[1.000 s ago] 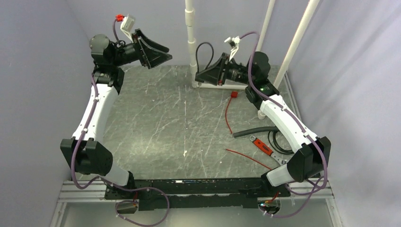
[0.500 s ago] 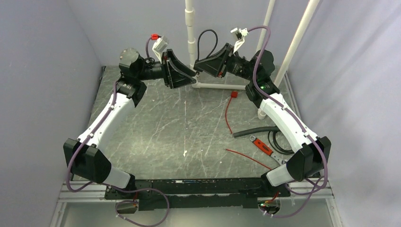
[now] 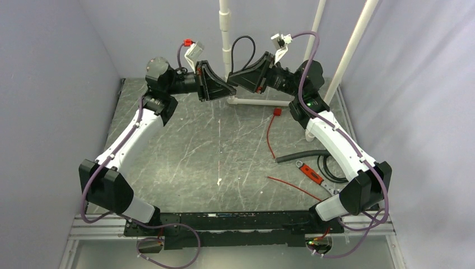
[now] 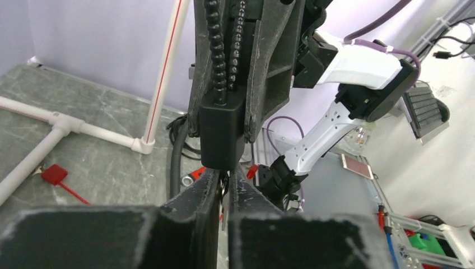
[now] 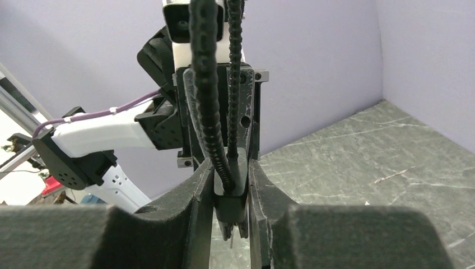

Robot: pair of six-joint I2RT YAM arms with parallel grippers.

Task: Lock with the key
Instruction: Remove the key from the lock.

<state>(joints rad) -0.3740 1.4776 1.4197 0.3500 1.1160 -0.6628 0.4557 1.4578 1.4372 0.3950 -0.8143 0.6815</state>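
Black cable lock (image 4: 221, 134) is clamped in right gripper (image 5: 229, 168), raised over far table (image 3: 185, 145), keyhole end offered to left gripper (image 4: 225, 171), closed on what is judged the key (image 4: 223, 193), lined up for insertion.

Grey marbled table (image 3: 185, 151): white pipe frame (image 3: 255, 102) at far edge; red tag (image 3: 276, 112), black hose (image 3: 302, 155), red-handled tool (image 3: 310, 171) at right.

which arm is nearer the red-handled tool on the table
Right. The right arm runs close beside the red-handled tool, just to its right; the left arm stands across the table, along its left side.
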